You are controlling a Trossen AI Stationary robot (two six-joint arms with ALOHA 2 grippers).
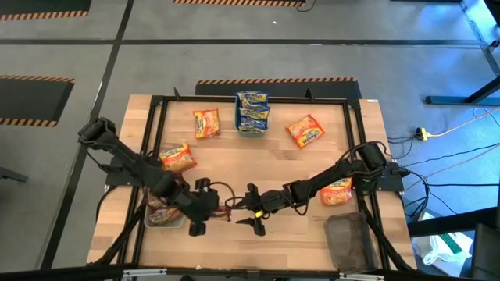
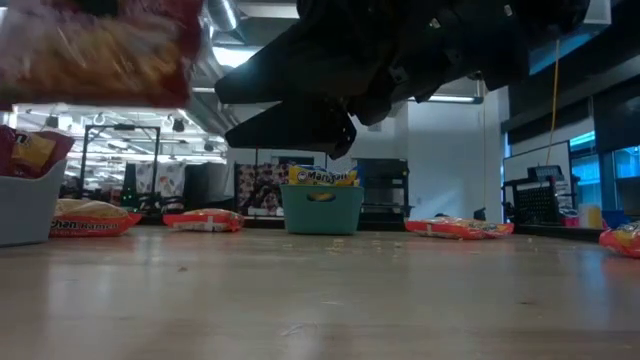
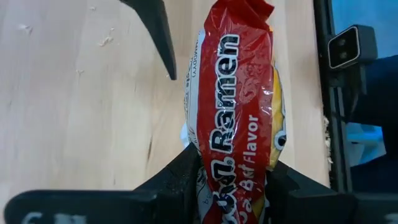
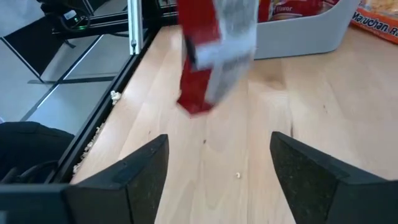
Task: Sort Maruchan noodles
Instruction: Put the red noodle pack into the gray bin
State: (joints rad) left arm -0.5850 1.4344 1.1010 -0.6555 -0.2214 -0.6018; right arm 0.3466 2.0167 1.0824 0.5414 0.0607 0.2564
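Note:
A red Maruchan packet (image 3: 233, 112) is held by my left gripper (image 3: 233, 186), which is shut on it near the table's near middle (image 1: 215, 205). My right gripper (image 4: 217, 180) is open and faces that packet (image 4: 214, 50) from the right without touching it (image 1: 248, 209). More red packets lie in a grey tray (image 1: 164, 216). Blue-and-yellow packets stand in a teal tray (image 1: 252, 114). Orange packets lie flat on the table (image 1: 206, 122), (image 1: 305, 130), (image 1: 177, 156), (image 1: 336, 191). My left gripper pinches the red packet between its two fingers at one short end (image 3: 231, 177). The fingers lie along the packet, slanting down from the table's left. The packet sticks out past the fingertips, lifted clear of the table, with its free end (image 4: 196, 106) lowest.
A dark tray (image 1: 351, 240) sits at the near right corner. The black frame rail (image 1: 148, 156) runs around the tabletop. Bare wood (image 1: 266, 168) lies between the teal tray and the grippers. In the low view the teal tray (image 2: 320, 208) stands at the far middle.

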